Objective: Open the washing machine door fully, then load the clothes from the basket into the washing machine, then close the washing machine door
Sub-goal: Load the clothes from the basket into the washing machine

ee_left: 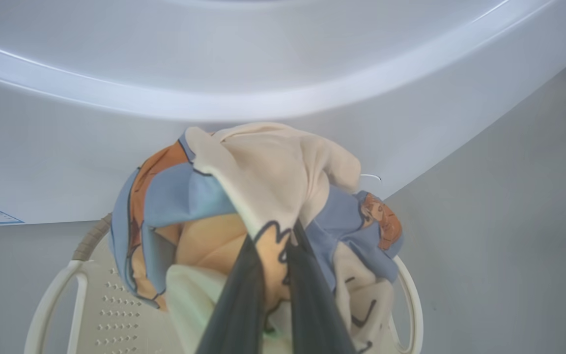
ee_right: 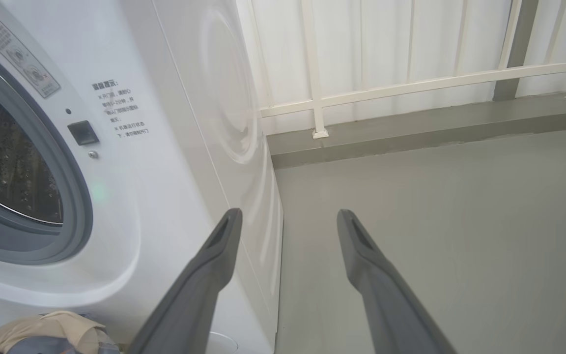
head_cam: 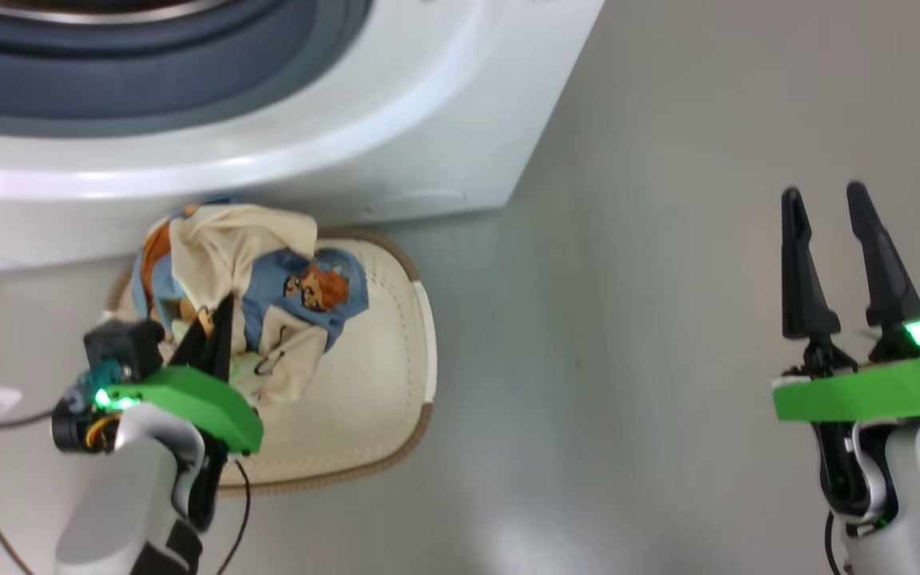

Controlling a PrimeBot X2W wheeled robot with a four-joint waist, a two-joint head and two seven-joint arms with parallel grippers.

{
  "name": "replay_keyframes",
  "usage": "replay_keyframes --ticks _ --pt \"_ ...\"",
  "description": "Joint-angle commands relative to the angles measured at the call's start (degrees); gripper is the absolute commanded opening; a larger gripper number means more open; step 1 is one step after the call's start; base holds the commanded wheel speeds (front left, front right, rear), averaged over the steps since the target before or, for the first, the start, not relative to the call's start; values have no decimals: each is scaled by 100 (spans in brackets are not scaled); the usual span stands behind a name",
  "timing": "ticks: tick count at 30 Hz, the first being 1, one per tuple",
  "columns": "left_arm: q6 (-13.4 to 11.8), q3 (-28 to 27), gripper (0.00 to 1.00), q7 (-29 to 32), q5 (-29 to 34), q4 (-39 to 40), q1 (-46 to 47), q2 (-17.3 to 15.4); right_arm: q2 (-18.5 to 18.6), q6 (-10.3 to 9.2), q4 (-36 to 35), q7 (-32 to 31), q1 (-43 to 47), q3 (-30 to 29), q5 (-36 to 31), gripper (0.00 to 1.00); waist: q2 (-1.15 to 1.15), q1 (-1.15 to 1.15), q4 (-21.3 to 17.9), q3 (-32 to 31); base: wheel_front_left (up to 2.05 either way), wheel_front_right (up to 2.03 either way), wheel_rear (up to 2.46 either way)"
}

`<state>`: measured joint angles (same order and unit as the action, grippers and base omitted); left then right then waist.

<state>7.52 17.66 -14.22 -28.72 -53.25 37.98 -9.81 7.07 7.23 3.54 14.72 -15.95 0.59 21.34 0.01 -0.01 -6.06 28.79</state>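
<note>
In the lower left of the head view, the left gripper (head_cam: 219,319) is pinched shut on a fold of the clothes (head_cam: 268,279) — a cream and blue bundle heaped at the upper-left end of the basket (head_cam: 396,383). The basket sits on the floor (head_cam: 628,359) just in front of the washing machine (head_cam: 396,144). The right gripper (head_cam: 823,193) stands spread and empty, well apart at the right edge. The grey-blue gasket (head_cam: 148,72) lies directly above the bundle in frame — the left arm is nearer, and its likely path is up and forward.

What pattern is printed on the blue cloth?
Orange-brown cartoon bears on the soft blue cloth, clearest in the head view.
</note>
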Motion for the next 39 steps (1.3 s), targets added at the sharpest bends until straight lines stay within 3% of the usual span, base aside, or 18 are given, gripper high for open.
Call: replay_keyframes --ticks 1,22,39 --pt "-16 -259 0 -77 186 303 -285 -166 70 25 -88 28 222 64 6 100 -1 1 218 -598 0 0 0" --pt "-26 -1369 0 -77 1477 2716 -2062 136 149 25 61 28 1247 -120 2 100 -1 1 606 -1840 0 0 0" --pt "-56 -1877 0 -77 1848 4022 -2990 338 138 25 50 28 1447 -171 -7 100 -1 1 778 -1991 0 0 0"
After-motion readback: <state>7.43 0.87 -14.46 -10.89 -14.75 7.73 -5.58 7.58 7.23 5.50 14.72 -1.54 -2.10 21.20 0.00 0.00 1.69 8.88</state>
